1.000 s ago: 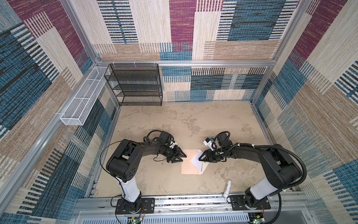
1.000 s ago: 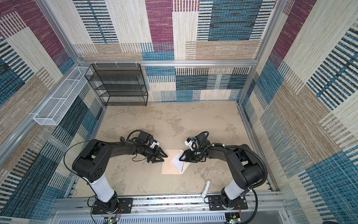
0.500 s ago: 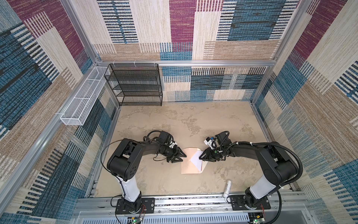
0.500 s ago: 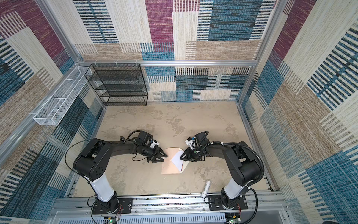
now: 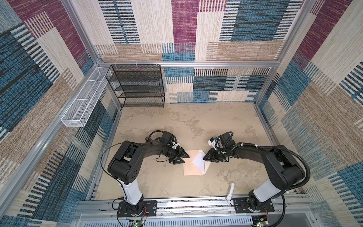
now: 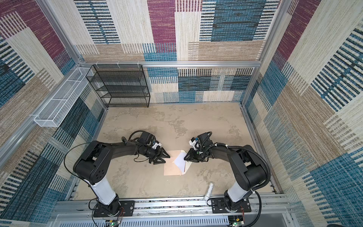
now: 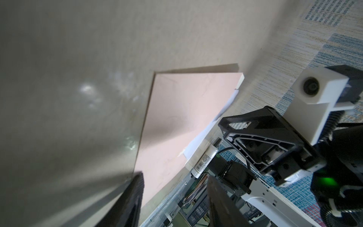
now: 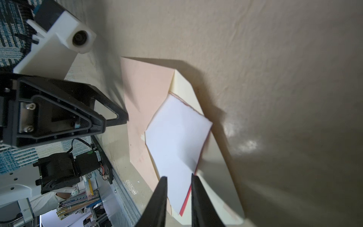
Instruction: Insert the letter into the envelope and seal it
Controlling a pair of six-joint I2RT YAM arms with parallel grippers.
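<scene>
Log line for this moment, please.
left gripper open, beside envelope | right gripper astride letter edge, grip unclear | letter white-side-up, partly inserted | flap open

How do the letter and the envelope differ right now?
The letter shows white with a red edge; the envelope is peach-tan, flap lining cream. The letter sits partly inside the envelope's pocket. The letter is smaller than the envelope. Both are thin paper rectangles.
</scene>
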